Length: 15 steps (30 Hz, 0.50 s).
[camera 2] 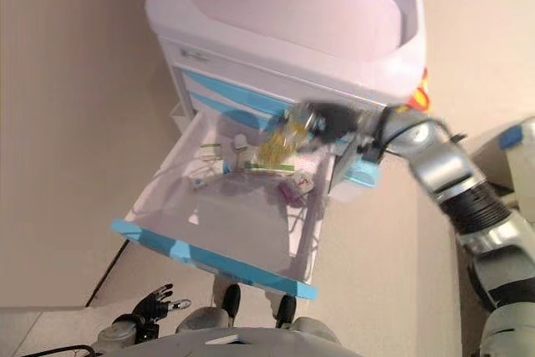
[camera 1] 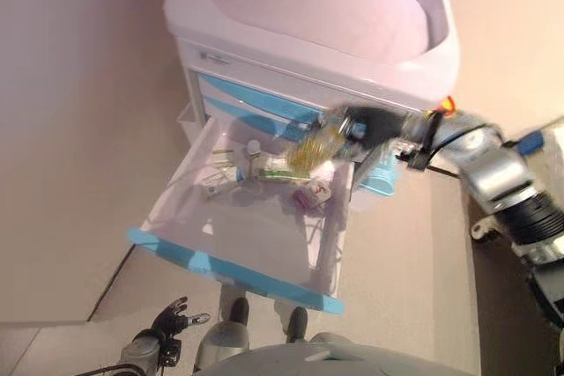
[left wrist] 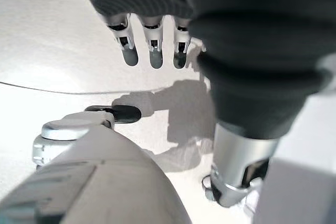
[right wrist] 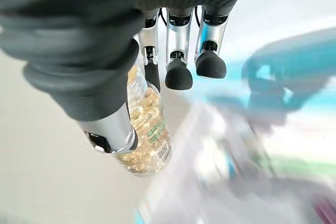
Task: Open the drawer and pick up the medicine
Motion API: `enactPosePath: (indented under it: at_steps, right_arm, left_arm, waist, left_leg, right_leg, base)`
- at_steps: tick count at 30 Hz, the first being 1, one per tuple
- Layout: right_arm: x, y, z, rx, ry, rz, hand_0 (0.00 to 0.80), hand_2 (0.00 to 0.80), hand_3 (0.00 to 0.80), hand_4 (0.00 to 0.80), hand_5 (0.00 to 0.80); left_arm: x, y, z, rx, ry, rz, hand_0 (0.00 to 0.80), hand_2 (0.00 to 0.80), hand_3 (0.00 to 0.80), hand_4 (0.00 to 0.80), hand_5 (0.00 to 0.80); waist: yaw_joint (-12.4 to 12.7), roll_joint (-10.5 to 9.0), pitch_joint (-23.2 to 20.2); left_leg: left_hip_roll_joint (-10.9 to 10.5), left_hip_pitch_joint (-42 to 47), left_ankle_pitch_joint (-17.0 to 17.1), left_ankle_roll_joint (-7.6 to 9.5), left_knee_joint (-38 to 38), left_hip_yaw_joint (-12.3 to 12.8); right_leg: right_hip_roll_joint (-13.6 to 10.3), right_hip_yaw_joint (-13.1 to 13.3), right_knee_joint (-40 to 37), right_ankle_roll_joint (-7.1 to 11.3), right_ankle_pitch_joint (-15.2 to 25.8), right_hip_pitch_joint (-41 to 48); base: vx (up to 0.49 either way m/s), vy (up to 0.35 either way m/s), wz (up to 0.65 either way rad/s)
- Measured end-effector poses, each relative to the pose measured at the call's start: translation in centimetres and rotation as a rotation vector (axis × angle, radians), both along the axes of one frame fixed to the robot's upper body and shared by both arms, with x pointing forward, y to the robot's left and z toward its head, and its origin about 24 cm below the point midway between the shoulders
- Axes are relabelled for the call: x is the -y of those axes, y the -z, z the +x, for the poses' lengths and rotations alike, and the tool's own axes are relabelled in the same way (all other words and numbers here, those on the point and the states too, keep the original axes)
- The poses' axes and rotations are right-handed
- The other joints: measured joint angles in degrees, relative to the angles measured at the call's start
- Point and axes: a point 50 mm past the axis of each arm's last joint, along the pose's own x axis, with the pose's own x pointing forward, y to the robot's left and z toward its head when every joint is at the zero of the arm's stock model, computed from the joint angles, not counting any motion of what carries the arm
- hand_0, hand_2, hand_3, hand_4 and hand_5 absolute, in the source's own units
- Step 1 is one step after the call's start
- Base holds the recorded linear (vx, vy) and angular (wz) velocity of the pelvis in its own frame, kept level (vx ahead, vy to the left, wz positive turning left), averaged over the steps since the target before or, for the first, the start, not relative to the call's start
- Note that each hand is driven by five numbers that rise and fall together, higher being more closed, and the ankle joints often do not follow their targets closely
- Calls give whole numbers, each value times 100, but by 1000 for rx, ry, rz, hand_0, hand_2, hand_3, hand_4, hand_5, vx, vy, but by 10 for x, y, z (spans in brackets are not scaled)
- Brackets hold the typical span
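The white drawer point(camera 1: 256, 235) with a light-blue front point(camera 1: 233, 275) stands pulled out of the white cart point(camera 1: 308, 15). Inside lie several medicine boxes, among them a green-and-white box point(camera 1: 280, 171) and a small pink-marked box point(camera 1: 313, 194). My right hand point(camera 1: 374, 125) hangs above the drawer's back right corner, shut on a clear bottle of yellow capsules point(camera 1: 315, 143). In the right wrist view the bottle point(right wrist: 147, 135) is pinched between my thumb and a finger. My left hand point(camera 1: 172, 319) hangs low beside my body, open, its fingers point(left wrist: 155, 48) straight.
A light-blue side bin point(camera 1: 381, 178) hangs on the cart's right side, just below my right forearm. Closed blue-fronted drawers point(camera 1: 256, 112) sit above the open one. Beige floor surrounds the cart.
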Motion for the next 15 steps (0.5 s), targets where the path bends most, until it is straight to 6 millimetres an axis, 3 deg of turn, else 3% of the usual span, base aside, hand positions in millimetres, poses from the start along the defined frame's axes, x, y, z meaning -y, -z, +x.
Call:
enactPosePath:
  at_steps: [6, 11, 15]
  right_arm:
    - [54, -58, 16, 152, 281, 226, 800, 800, 800, 800, 800]
    - [92, -71, 25, 147, 503, 291, 800, 800, 800, 800, 800]
    - [105, -66, 36, 80, 628, 245, 800, 800, 800, 800, 800]
  left_arm:
    - [1, 0, 0, -2, 3, -2, 0, 0, 0, 0, 0]
    - [-1, 1, -4, -19, 1, -2, 0, 0, 0, 0, 0]
    - [-4, 4, -17, -62, -13, 5, 0, 0, 0, 0, 0]
  waist:
    - [13, 0, -24]
    - [95, 0, -25]
    - [91, -3, -28]
  left_leg:
    - [23, 123, -15, 17, 1, 18]
    - [34, 208, -21, 9, 1, -5]
    - [40, 199, -54, -46, -1, -24]
  right_leg:
    - [31, 38, -14, -30, 19, 130]
    - [40, 30, -15, -2, -3, 236]
    - [42, 14, -15, 2, -8, 251]
  base:
    - [96, 14, -2]
    - [63, -14, 4]
    - [8, -4, 1]
